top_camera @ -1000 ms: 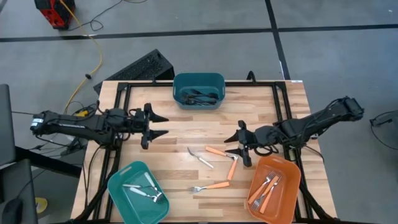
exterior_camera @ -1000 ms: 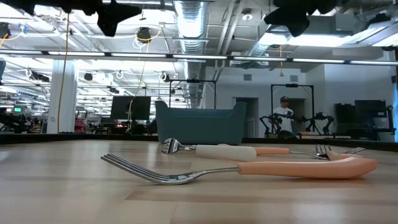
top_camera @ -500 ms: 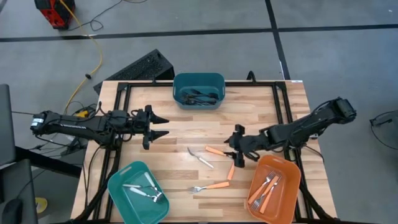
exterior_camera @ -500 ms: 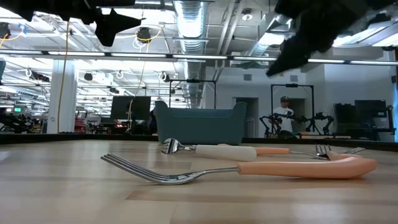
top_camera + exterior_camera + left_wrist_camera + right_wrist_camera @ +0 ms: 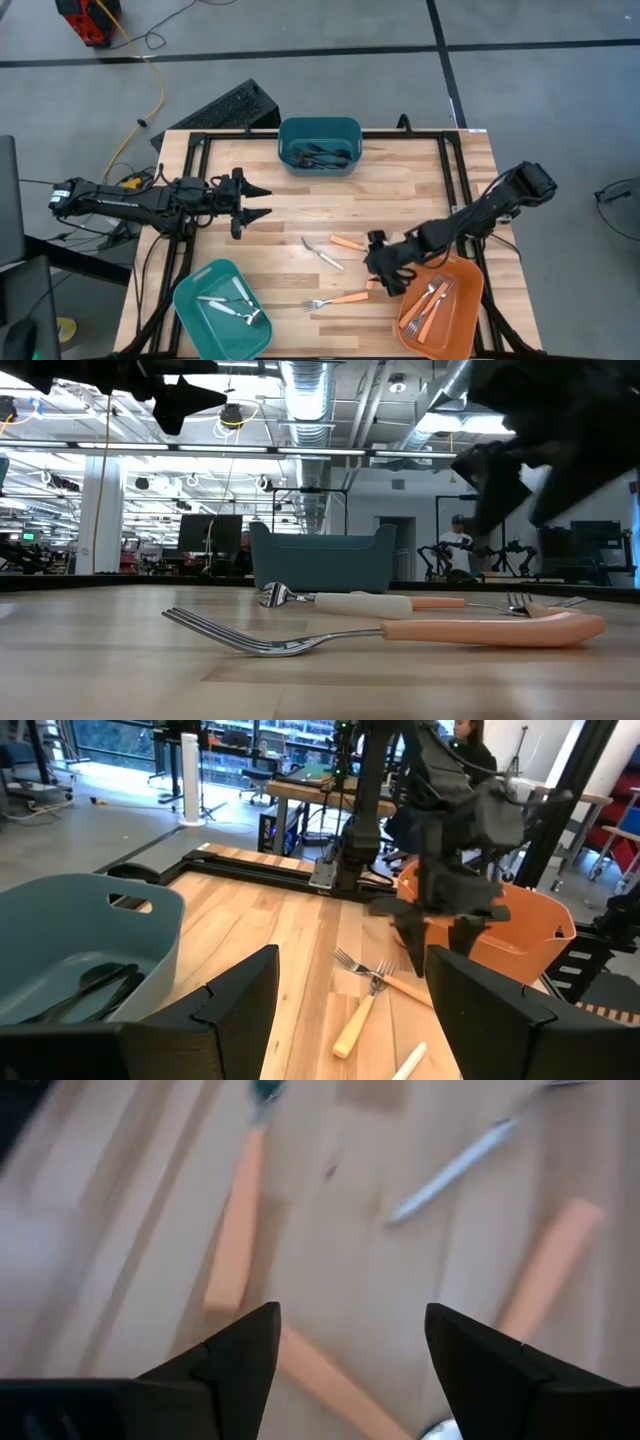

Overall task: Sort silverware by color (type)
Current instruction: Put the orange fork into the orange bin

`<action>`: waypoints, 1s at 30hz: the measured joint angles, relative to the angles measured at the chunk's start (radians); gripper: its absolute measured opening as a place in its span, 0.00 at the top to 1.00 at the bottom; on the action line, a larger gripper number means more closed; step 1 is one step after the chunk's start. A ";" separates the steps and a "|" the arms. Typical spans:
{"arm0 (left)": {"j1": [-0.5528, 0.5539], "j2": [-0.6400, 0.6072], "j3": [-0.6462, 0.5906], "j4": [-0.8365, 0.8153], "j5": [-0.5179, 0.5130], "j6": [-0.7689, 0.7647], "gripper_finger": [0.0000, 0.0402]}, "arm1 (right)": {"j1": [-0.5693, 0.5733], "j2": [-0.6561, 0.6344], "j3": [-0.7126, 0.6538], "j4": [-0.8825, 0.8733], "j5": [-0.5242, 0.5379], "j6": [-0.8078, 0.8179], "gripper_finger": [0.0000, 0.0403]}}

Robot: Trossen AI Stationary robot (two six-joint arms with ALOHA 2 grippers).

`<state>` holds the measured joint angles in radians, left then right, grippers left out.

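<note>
Even, bright light came from overhead, where ceiling strip lamps (image 5: 300, 452) glared in the upper half of the low view. The wooden table (image 5: 290, 215) was evenly lit, with only soft, short shadows. The right wrist view was smeared throughout by motion blur. In the low view the nearest fork (image 5: 380, 632) lay sharp, its foreground soft.

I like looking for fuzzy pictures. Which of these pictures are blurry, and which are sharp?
Right wrist view: smeared all over, the orange handle and white utensil look streaky. Low view: the near fork is sharp, the right arm a dark blur. High view: crisp. Left wrist view: table sharp, the moving right gripper soft.
</note>
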<state>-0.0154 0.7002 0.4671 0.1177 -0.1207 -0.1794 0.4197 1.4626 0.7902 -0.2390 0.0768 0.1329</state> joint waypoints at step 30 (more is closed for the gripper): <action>0.000 0.000 0.000 0.000 -0.018 0.001 0.42 | 0.016 0.393 0.440 -0.653 0.051 -0.483 0.32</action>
<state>-0.0155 0.7002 0.4671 0.1181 -0.1390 -0.1780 0.4358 1.8558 1.2301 -0.8925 0.1280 -0.3500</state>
